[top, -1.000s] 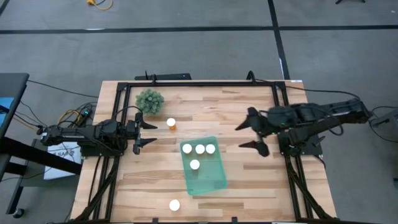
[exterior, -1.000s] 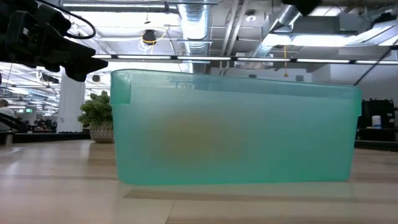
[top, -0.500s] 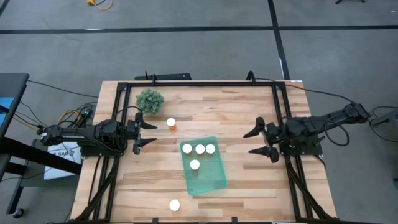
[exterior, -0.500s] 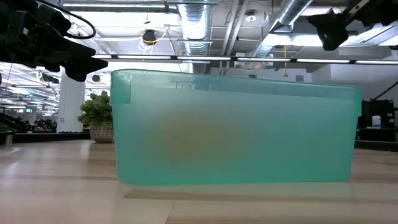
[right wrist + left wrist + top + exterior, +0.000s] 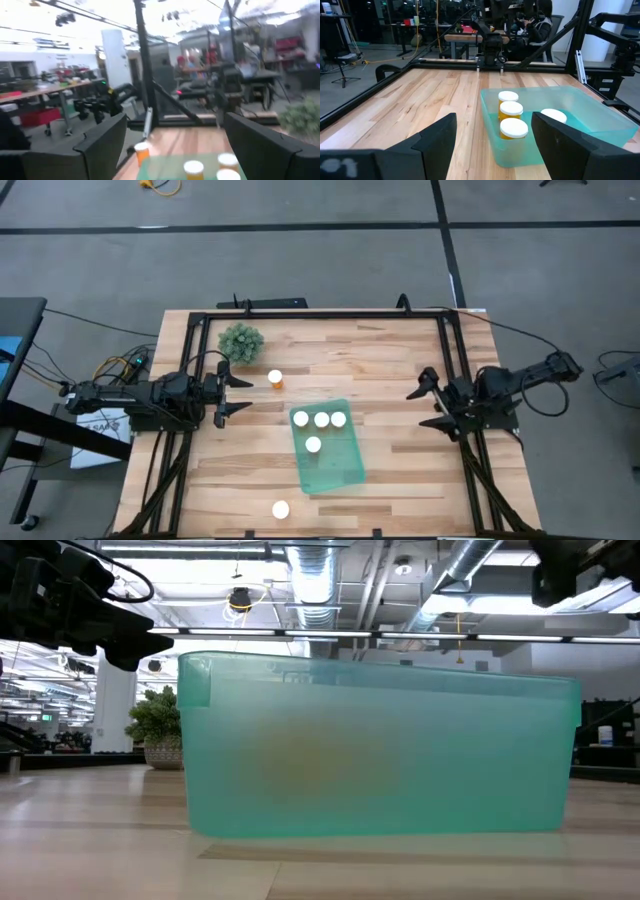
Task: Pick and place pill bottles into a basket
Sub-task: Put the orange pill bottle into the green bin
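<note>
The right gripper (image 5: 432, 400), jaws spread wide and holding nothing, sits at the desk's three o'clock edge. The left gripper (image 5: 228, 392), jaws part open and likewise empty, waits at nine o'clock.

Four small orange pill bottles with white caps (image 5: 320, 419) stand inside the translucent teal-green plastic basket (image 5: 335, 470) near the centre of the wooden desk (image 5: 380, 360). Two are left: one bottle (image 5: 275, 378) at eleven o'clock of the basket, beside the bushy green plant (image 5: 241, 341), another (image 5: 281, 508) at seven o'clock.

Against the earlier frames, the right arm has pulled back from beside the basket to the edge; the left has not moved.
</note>
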`<action>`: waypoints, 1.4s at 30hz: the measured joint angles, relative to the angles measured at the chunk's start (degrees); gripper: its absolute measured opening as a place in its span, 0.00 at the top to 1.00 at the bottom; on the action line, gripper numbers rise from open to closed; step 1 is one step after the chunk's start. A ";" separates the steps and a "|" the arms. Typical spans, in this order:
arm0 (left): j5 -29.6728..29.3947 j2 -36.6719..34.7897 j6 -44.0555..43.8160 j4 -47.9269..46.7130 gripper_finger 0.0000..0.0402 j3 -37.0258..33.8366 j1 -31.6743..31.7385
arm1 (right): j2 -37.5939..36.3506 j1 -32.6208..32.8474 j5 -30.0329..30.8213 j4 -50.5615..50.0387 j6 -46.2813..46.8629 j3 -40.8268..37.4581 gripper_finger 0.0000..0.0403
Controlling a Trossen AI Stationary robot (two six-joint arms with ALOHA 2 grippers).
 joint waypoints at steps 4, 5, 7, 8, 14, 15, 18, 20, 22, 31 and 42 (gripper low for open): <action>0.00 0.00 0.01 0.02 0.38 -0.01 0.01 | -2.60 1.21 -0.08 0.95 -1.67 -0.27 0.19; 0.00 -0.02 0.01 0.00 0.38 0.01 0.01 | -3.10 1.44 -0.10 1.04 -2.10 -0.27 0.19; 0.00 -0.02 0.00 0.00 0.38 -0.01 -0.01 | -3.98 2.09 -0.10 0.92 -2.83 -0.27 0.19; 0.00 -0.01 0.00 0.00 0.38 -0.01 0.01 | -4.31 2.43 -0.15 0.89 -3.28 -0.27 0.19; 0.00 0.00 0.00 0.00 0.38 0.00 0.00 | -6.29 4.74 -1.43 5.43 -5.66 -3.23 0.19; 0.00 -0.01 0.00 0.01 0.38 0.00 0.00 | -6.65 4.96 -1.41 6.81 -5.66 -4.17 0.19; 0.00 -0.01 -0.01 0.00 0.38 0.01 -0.01 | -7.40 5.21 -1.42 8.90 -5.24 -6.25 0.19; 0.00 -0.01 -0.01 0.01 0.38 0.00 -0.01 | -7.63 5.20 -1.41 10.55 -5.11 -7.24 0.19; 0.00 -0.02 -0.01 0.02 0.38 0.01 0.01 | -7.61 5.20 -1.55 11.07 -4.50 -7.98 0.19; 0.00 0.00 0.01 0.00 0.38 0.01 0.01 | -7.45 4.43 0.70 6.81 -4.08 -8.18 0.19; 0.00 0.00 -0.01 0.00 0.38 0.00 0.00 | -5.89 -2.70 8.52 -2.76 -3.85 -8.18 0.19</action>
